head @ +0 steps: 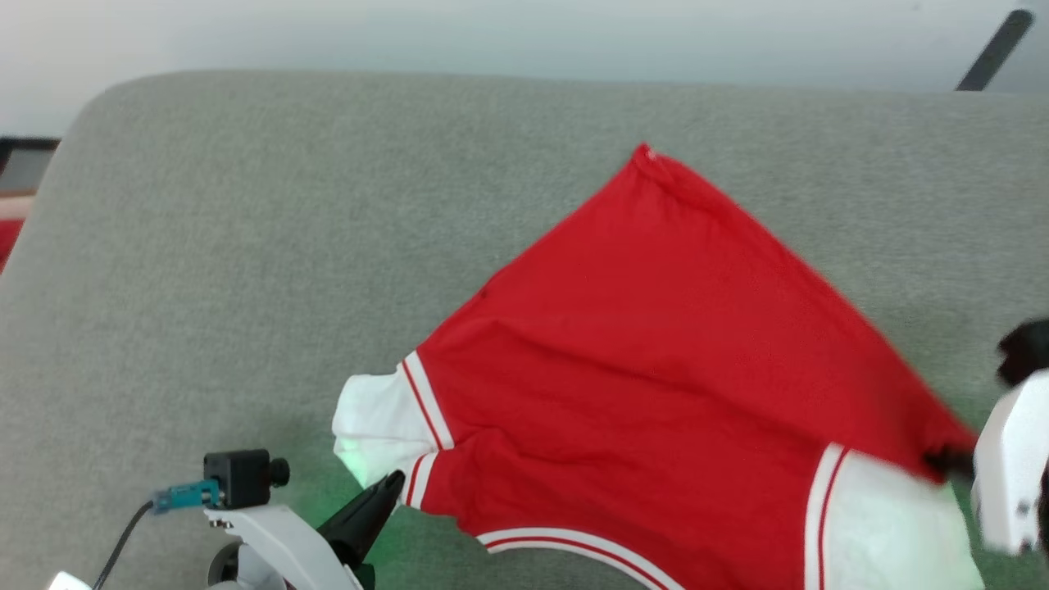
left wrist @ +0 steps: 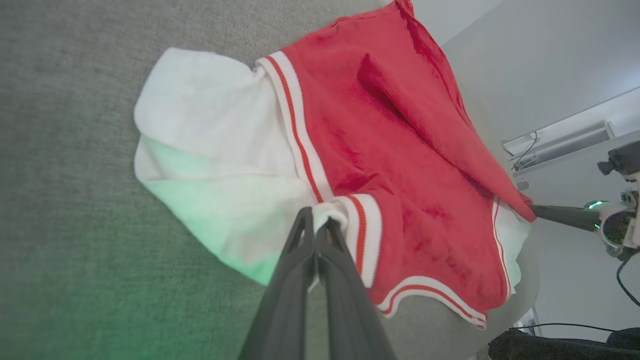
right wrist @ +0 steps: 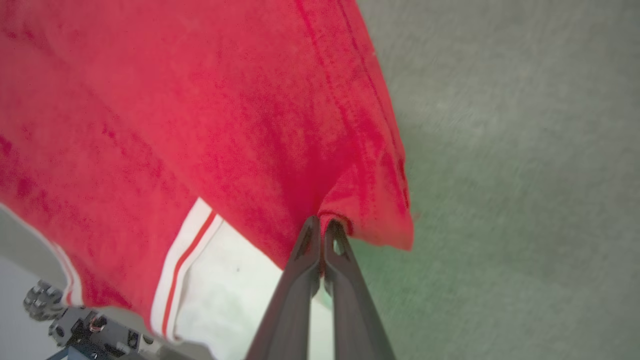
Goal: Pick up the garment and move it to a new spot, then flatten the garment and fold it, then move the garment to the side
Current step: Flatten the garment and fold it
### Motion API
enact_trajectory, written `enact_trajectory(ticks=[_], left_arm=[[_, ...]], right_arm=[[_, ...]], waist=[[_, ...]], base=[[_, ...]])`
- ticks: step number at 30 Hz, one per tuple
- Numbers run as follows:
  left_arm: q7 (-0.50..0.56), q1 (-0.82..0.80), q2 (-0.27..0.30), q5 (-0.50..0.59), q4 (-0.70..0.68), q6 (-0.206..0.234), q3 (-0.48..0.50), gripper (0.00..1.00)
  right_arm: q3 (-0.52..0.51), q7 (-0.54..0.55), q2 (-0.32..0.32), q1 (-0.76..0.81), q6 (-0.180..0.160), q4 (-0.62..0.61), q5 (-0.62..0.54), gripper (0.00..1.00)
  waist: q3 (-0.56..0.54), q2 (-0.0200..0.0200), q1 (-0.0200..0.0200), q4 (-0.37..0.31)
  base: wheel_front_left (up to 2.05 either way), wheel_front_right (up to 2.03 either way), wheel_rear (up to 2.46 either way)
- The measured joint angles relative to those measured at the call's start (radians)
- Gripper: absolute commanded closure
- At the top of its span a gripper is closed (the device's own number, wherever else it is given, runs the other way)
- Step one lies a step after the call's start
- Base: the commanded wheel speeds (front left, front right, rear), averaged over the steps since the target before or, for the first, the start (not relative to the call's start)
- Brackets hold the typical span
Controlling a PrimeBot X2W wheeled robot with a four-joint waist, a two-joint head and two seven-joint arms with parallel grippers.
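Left gripper [head: 396,480] [left wrist: 316,221]: the jaws are together, clamped on the gathered cuff of the left white sleeve [head: 373,426] [left wrist: 210,165], just beside its white-and-red striped trim [left wrist: 362,235]. The two long dark fingers [left wrist: 292,295] press against each other along their length. The pale left forearm [head: 274,537], bearing a small black wrist camera [head: 242,477], sits low at the near edge of the grey fabric-covered bench [head: 246,246] and slants toward the bench's middle.

Right gripper [head: 944,461] [right wrist: 323,226] [left wrist: 536,210]: the jaws are together, pinching a corner of the red body's hem beside the right white sleeve [head: 889,524] [right wrist: 235,295]. Its white wrist housing [head: 1012,467], blurred, stands at the bench's right side with the fingers aimed inward across the bench.

The garment [head: 656,352] [left wrist: 400,150] [right wrist: 200,125], a red jersey shirt with white short sleeves and striped trim, lies on the bench's near right part. It is drawn out between the two grips. One red corner [head: 647,154] points toward the bench's far edge, and a curved striped band [head: 574,545] lies toward the near edge. Shallow creases run across the red body between the grips. A green glow tints the left sleeve and the bench surface beside it.
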Motion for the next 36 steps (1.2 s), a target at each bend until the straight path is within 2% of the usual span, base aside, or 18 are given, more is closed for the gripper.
enact_trajectory(ticks=[7, 15, 16, 17, 22, 28, 32, 36], left_arm=[[-0.006, 0.013, 0.004, 0.008, -0.002, 0.017, 0.01, 1.0], [-0.011, 0.016, 0.001, 0.014, 0.002, 0.019, 0.014, 1.0], [-0.011, 0.016, 0.001, 0.014, 0.002, 0.019, 0.014, 1.0], [-0.011, 0.016, 0.001, 0.015, 0.002, 0.019, 0.014, 1.0], [-0.011, 0.015, 0.001, 0.023, -0.004, 0.022, 0.017, 1.0], [-0.012, -0.008, -0.019, 0.052, -0.024, 0.024, 0.014, 1.0], [-0.004, -0.031, -0.044, 0.062, -0.018, 0.016, 0.004, 1.0], [0.004, -0.055, -0.056, 0.078, -0.006, 0.001, 0.0, 1.0]], right_arm=[[-0.008, 0.047, 0.049, 0.225, 0.0, -0.19, 0.012, 1.0], [0.017, 0.024, 0.099, 0.341, 0.0, -0.21, -0.01, 1.0], [0.016, 0.01, 0.102, 0.342, 0.0, -0.212, -0.013, 0.61], [0.012, -0.002, 0.104, 0.342, 0.0, -0.214, -0.014, 0.0], [-0.069, -0.008, 0.092, 0.3, 0.0, -0.27, 0.004, 0.0], [-0.143, 0.002, 0.057, 0.104, 0.0, -0.327, -0.014, 0.0], [-0.064, -0.084, 0.037, -0.09, 0.0, -0.234, -0.084, 0.0], [0.06, -0.164, 0.062, -0.267, 0.0, -0.049, -0.117, 0.0]], waist=[[-0.04, 0.0, 0.0, -0.043], [-0.052, 0.0, 0.0, -0.05], [-0.054, 0.0, 0.0, -0.049], [-0.055, 0.0, 0.0, -0.049], [-0.056, -0.0001, 0.0, -0.039], [-0.029, 0.0, 0.0, -0.016], [-0.009, 0.0, 0.0, 0.014], [0.015, 0.0, 0.0, 0.047]], base=[[0.0, 0.0, 0.0], [0.0, 0.0, 0.0], [0.0, 0.0, 0.0], [0.0, 0.0, 0.0], [0.0, 0.0, 0.0], [0.0, 0.0, 0.0], [0.0, 0.0, 0.0], [0.0, 0.0, 0.0]])
